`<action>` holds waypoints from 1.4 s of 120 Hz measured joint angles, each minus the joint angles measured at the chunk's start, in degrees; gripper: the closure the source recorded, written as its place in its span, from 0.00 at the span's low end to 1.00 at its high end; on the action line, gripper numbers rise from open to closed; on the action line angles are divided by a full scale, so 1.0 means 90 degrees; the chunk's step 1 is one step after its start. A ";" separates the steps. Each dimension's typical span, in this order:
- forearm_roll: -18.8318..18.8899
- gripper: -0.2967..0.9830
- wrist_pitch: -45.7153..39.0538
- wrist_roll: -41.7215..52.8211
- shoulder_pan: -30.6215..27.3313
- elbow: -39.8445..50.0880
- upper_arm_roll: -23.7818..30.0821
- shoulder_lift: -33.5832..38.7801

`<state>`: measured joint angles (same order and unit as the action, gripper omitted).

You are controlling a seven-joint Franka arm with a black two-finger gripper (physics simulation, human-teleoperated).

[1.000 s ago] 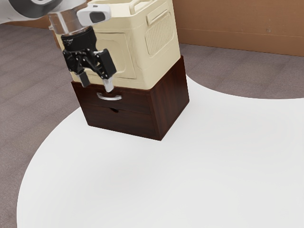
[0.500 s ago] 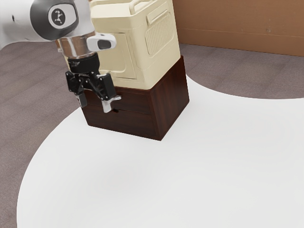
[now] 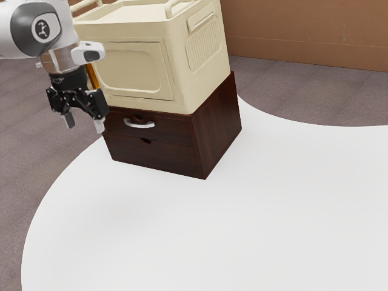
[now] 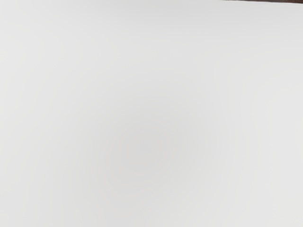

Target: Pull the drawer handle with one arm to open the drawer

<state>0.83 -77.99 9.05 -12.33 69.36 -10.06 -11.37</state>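
- Holds the tool (image 3: 85, 127) spread, with nothing between the two fingers, well apart from the handle (image 3: 140, 125) and toward the exterior view's left of it.
- Finds the handle on the upper drawer (image 3: 173, 130) of the dark cabinet (image 3: 217, 130), near the far curved edge of the worktop (image 3: 242, 230); looks shut, flush above the lower drawer (image 3: 154, 156).
- Could catch only air, if closing from here.
- Could knock a fingertip against the handle's near end or the drawer front, from coming in sideways or too deep.
- Could slip off the slim curved bar, from too shallow a grip or a poor turn of the hand.
- Could drag or twist the whole cabinet along the worktop, from pulling askew instead of straight out.
- Could bump the cream box (image 3: 130, 66) on top, from travelling too high and close with the arm (image 3: 7, 36).
- Counts one arm, one tool, two fingers, one worktop, one cabinet, one cream box.
- Counts two drawers, upper and lower, but only one handle; also two dark notches, one per drawer.
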 joint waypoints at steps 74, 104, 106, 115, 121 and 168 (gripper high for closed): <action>-0.0032 0.23 -0.0560 0.4791 -0.0320 0.1683 0.0042 0.1187; -0.0057 0.23 -0.0869 0.6991 -0.0594 0.1922 0.0145 0.1220; -0.0064 0.23 -0.0922 0.7107 -0.0606 0.1966 0.0146 0.1221; -0.0121 0.23 -0.1229 0.7597 -0.0653 0.2168 0.0144 0.1208; -0.0171 0.23 -0.1459 0.7892 -0.0680 0.2263 0.0142 0.1202; -0.0625 0.23 -0.2629 0.9732 -0.0519 0.2423 0.0095 0.1118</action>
<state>-4.80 -101.65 96.63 -17.00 91.17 -9.20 -1.31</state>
